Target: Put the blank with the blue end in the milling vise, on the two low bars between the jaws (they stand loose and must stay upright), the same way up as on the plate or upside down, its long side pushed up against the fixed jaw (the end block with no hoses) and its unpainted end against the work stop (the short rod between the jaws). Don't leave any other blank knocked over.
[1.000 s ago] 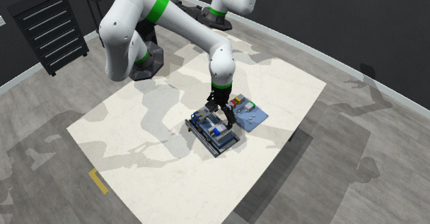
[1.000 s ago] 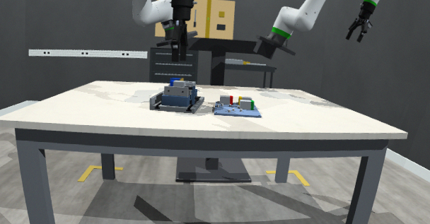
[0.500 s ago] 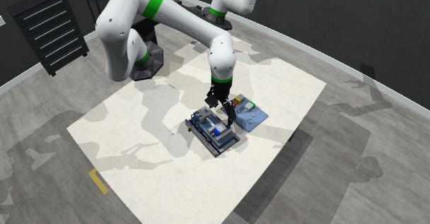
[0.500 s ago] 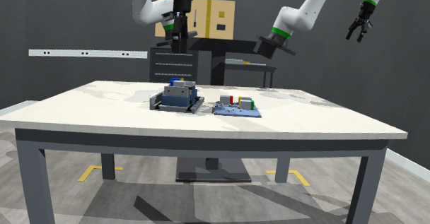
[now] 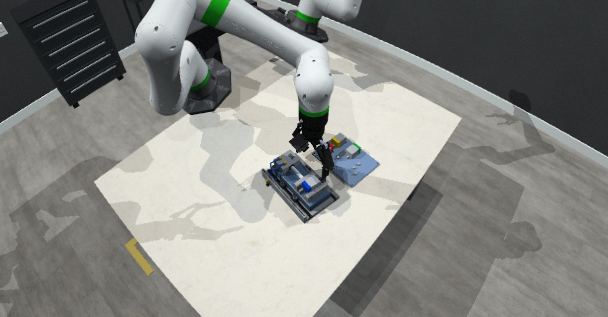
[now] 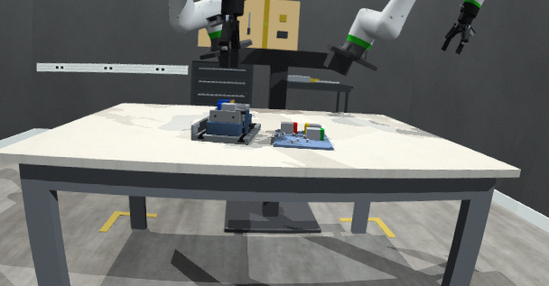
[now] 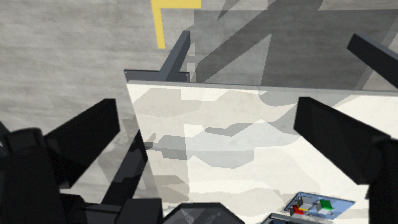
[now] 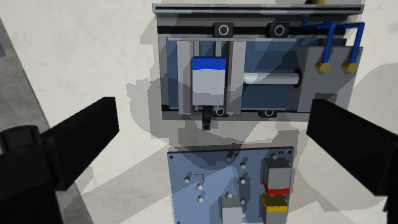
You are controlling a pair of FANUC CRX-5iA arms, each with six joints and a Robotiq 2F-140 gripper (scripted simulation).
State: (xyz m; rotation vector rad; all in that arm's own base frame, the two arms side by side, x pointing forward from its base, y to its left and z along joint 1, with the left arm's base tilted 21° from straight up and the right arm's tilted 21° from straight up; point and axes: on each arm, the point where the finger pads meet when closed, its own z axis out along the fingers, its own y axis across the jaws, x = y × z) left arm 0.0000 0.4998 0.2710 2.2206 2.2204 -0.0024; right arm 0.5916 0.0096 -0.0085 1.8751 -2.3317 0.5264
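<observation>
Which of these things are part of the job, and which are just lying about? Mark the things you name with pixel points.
Part of the job:
- blue-ended blank [image 5: 313,181] [image 6: 229,106] [image 8: 209,85]
- milling vise [image 5: 290,197] [image 6: 225,128] [image 7: 290,218] [image 8: 327,92]
- other three blanks [image 5: 353,150] [image 6: 314,133] [image 7: 325,205] [image 8: 231,207], to stay standing
- blue plate [image 5: 367,164] [image 6: 307,145] [image 7: 345,204] [image 8: 215,165]

Just around:
- drawer cabinet [image 5: 70,45] [image 6: 208,77]
- side table [image 6: 321,87]
- tan wall board [image 6: 289,23]

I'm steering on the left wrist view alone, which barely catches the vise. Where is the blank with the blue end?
Observer: The blank with the blue end is in the vise, between its jaws.

Operator: Which end faces the work stop?

Observer: Its unpainted end faces the work stop; whether they touch I can't tell.

Operator: Is the right pincer gripping it?

Observer: No, the right pincer is open above the vise.
</observation>
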